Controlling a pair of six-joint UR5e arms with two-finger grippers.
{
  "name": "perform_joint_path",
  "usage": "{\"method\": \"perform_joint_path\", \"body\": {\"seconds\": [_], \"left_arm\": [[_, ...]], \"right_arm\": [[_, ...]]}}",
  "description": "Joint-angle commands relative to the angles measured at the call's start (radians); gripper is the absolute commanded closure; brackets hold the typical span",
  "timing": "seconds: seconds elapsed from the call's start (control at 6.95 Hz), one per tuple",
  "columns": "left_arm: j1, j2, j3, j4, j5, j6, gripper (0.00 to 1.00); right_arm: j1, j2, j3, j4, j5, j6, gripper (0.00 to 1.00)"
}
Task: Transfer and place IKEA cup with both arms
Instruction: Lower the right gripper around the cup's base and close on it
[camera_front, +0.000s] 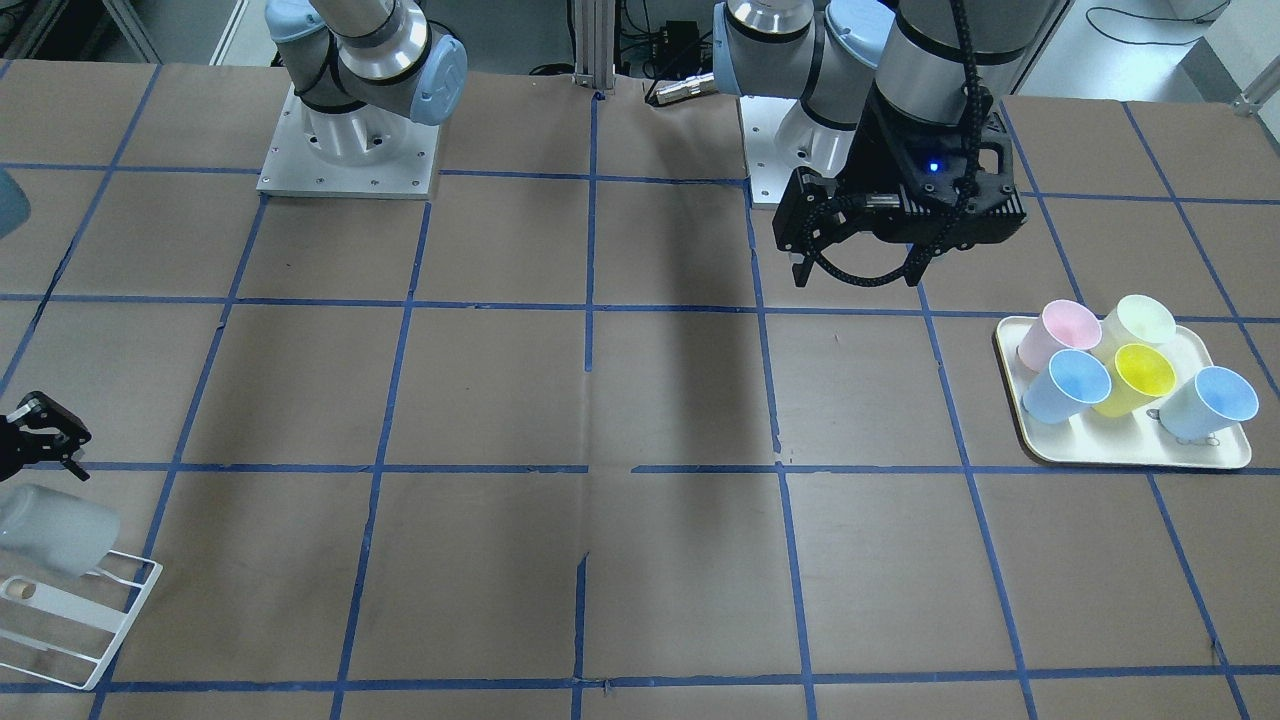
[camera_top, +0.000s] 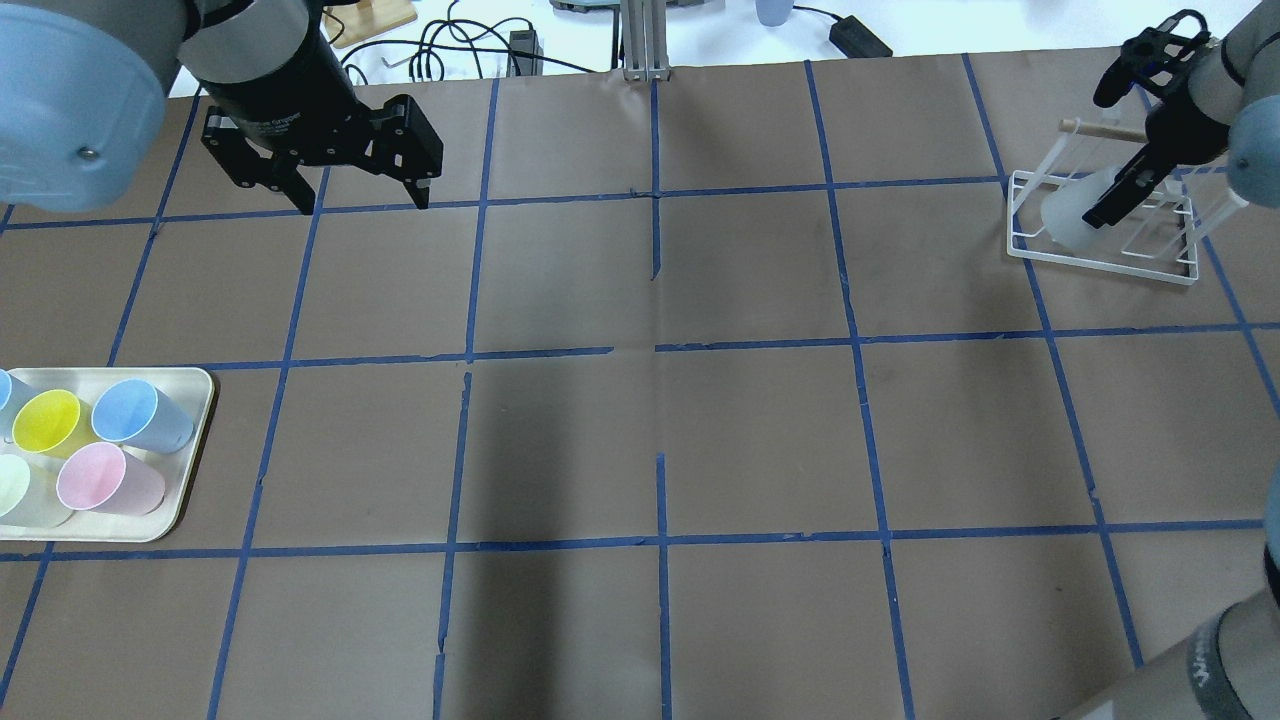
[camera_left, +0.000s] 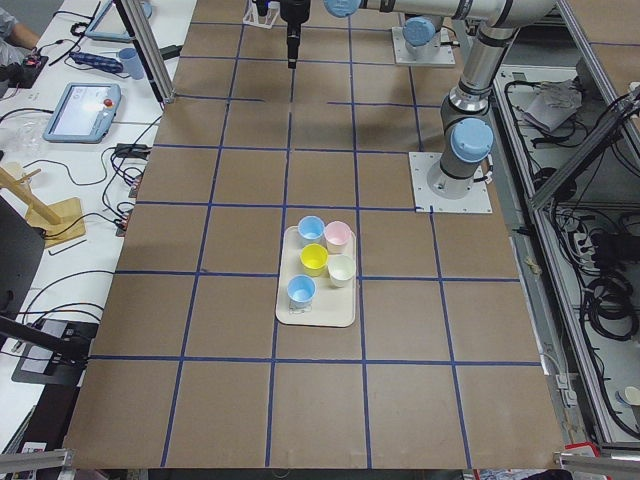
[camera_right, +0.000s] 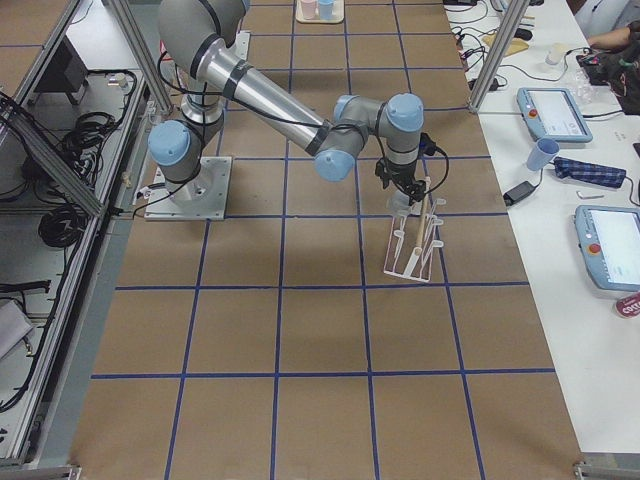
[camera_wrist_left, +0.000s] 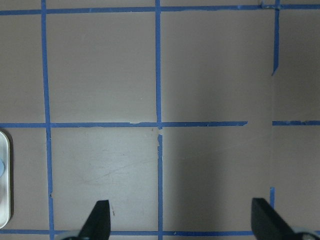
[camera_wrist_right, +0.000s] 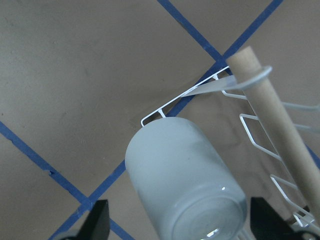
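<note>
The pale-grey IKEA cup (camera_wrist_right: 180, 175) sits upside down and tilted on the white wire rack (camera_top: 1100, 262); it also shows in the overhead view (camera_top: 1068, 215) and at the left edge of the front view (camera_front: 55, 535). My right gripper (camera_top: 1133, 177) is open just above the cup. In the right wrist view (camera_wrist_right: 180, 225) its fingertips (camera_wrist_right: 97, 222) stand wide on either side of the cup without touching it. My left gripper (camera_top: 365, 205) is open and empty above bare table, as its wrist view (camera_wrist_left: 180, 225) shows.
A cream tray (camera_top: 190, 440) on my left holds several coloured cups: two light-blue, a yellow, a pink and a pale mint-green one; it also shows in the front view (camera_front: 1130, 460). The rack has a wooden dowel (camera_wrist_right: 270, 110). Blue tape lines grid the brown table.
</note>
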Motion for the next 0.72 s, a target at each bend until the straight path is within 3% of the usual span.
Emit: {"method": "perform_joint_path", "body": {"seconds": [0.0,0.29,0.58], "left_arm": [[0.004,0.002,-0.001,0.0,-0.003,0.0,0.0],[-0.001,0.002,-0.003,0.0,0.002,-0.002,0.0],[0.001,0.004,-0.001,0.0,0.0,-0.002,0.0]], "right_arm": [[0.0,0.019,-0.002,-0.018,0.001,0.0,0.0],[0.0,0.026,-0.001,-0.018,0.001,0.0,0.0],[0.0,0.033,-0.001,-0.017,-0.004,0.0,0.08]]}}
